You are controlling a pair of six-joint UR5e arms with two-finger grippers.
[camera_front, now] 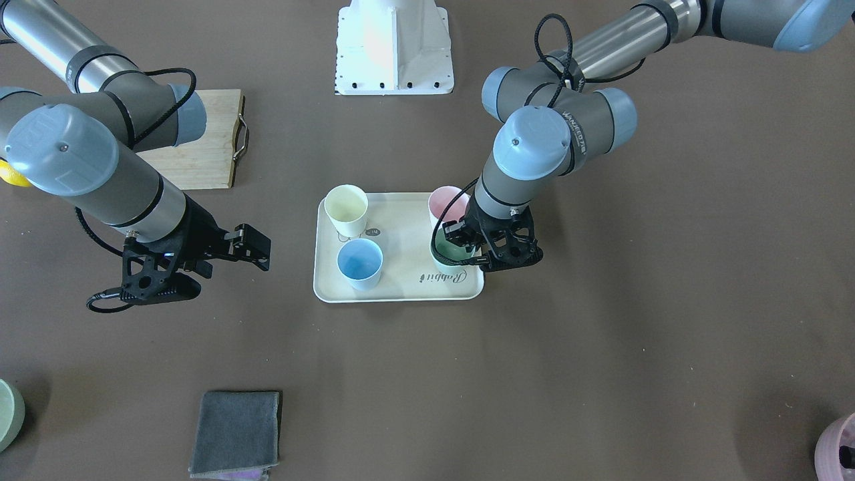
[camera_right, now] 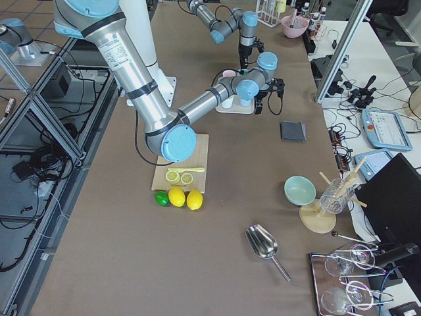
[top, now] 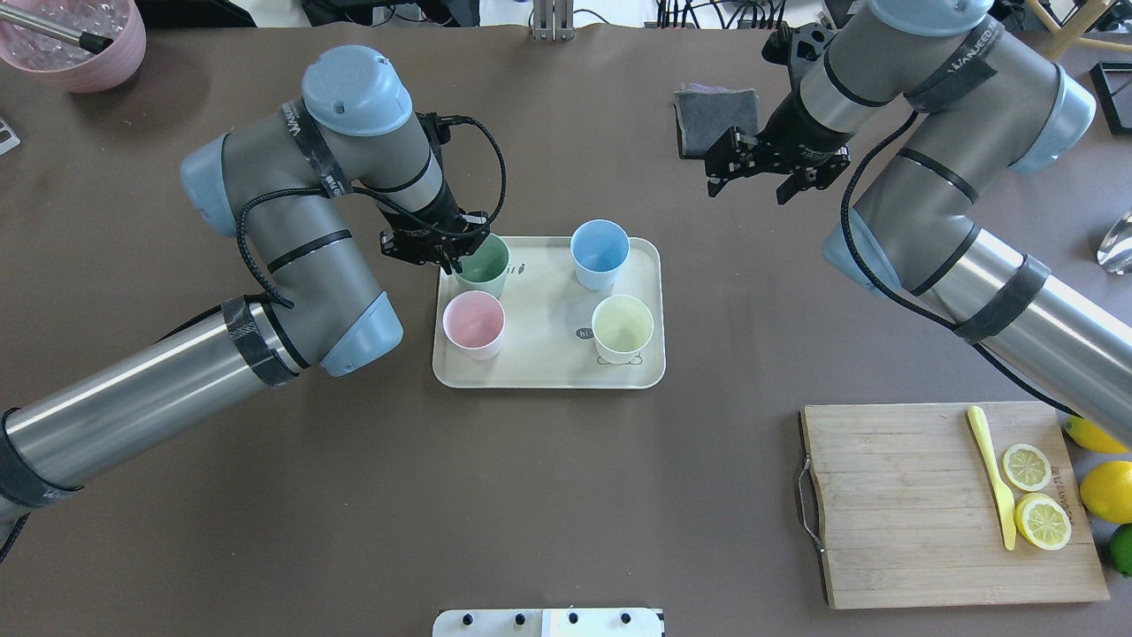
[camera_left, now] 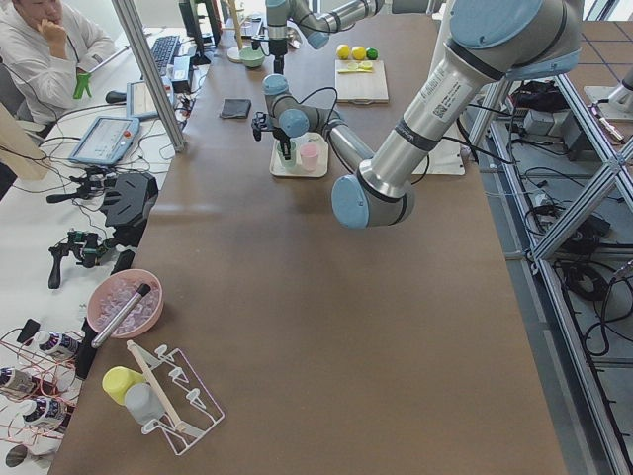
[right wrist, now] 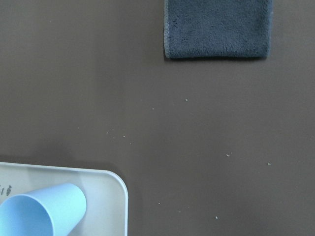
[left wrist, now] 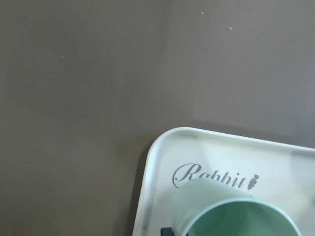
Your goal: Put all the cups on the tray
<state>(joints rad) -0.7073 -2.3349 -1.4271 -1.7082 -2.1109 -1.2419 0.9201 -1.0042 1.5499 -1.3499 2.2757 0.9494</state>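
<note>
The cream tray (top: 548, 349) with "Rabbit" script lies at mid-table, and it also shows in the front view (camera_front: 407, 247). On it stand a blue cup (top: 600, 252), a yellow cup (top: 623, 327), a pink cup (top: 474, 323) and a green cup (top: 486, 264), all upright. My left gripper (top: 447, 255) is at the tray's far left corner, shut on the green cup's rim, with one finger outside the wall; the cup (left wrist: 231, 211) fills the bottom of the left wrist view. My right gripper (top: 762, 180) is open and empty, above bare table beyond the tray's right side.
A folded grey cloth (top: 716, 119) lies on the far side, near my right gripper. A wooden cutting board (top: 929, 522) with a yellow knife and lemon halves sits at the near right, with whole lemons beside it. A pink bowl (top: 75, 44) stands at the far left corner.
</note>
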